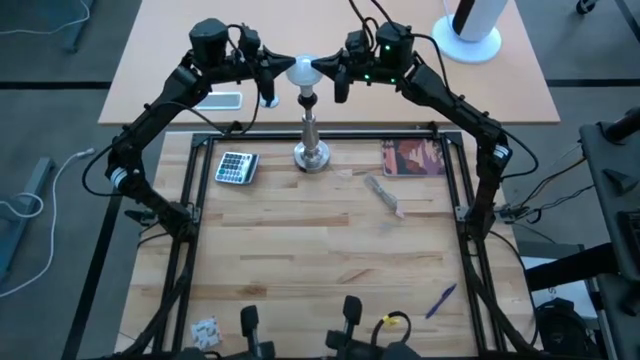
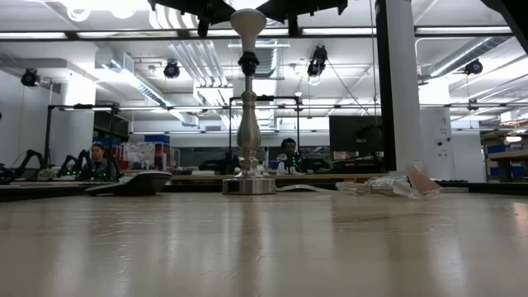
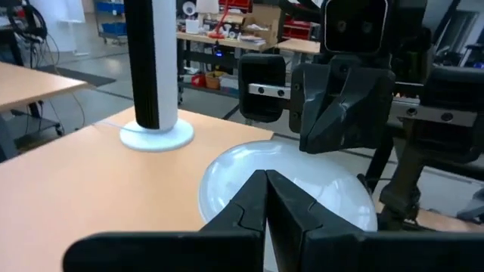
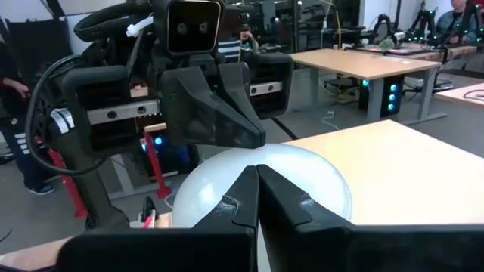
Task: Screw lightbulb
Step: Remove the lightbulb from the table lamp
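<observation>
While a calculator (image 1: 236,167) lies near on the surface (image 1: 320,260), the lightbulb (image 1: 303,72) sits atop the silver stand (image 1: 311,140); left gripper (image 1: 280,67) and right gripper (image 1: 325,67) flank it, fingers pressed together.

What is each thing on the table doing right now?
lightbulb: upright on top of the stand, between both grippers.
stand: upright on the table.
left gripper: shut, at the bulb's side.
right gripper: shut, at the bulb's other side.
calculator: lying flat.
</observation>
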